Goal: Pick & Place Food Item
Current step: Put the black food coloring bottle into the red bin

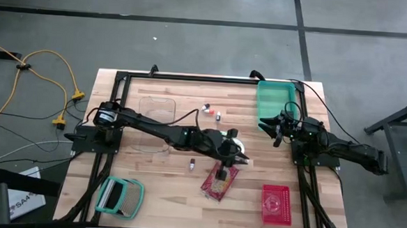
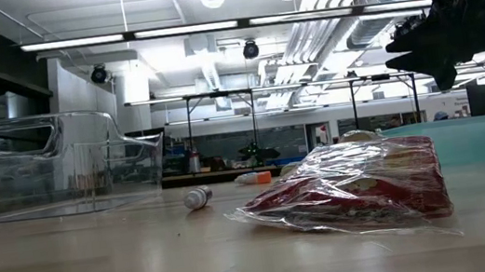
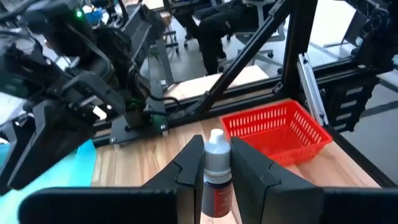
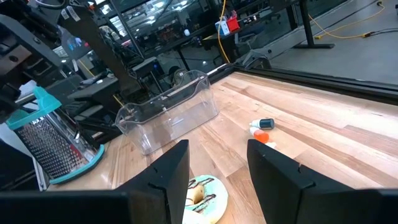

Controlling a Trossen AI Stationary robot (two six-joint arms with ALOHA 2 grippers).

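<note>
1. We see the left gripper [image 3: 216, 171] pinching a small bottle [image 3: 215, 180] upright between its fingers, raised above the middle of the table [image 1: 158, 188]. We judge this hold could slip: the bottle is narrow and smooth, so a quick swing might tilt or drop it.
2. It hangs just beside the food bag [image 1: 219, 182]; a drop would land there.
3. The left arm reaches far out across the table, stretched high, wrist facing the red basket [image 3: 280, 129].
4. The right gripper [image 4: 217, 180] waits with fingers spread by the green bin [image 1: 274, 104], arm folded at the table's edge.
5. A clear tub [image 1: 154, 122] sits well apart.
</note>
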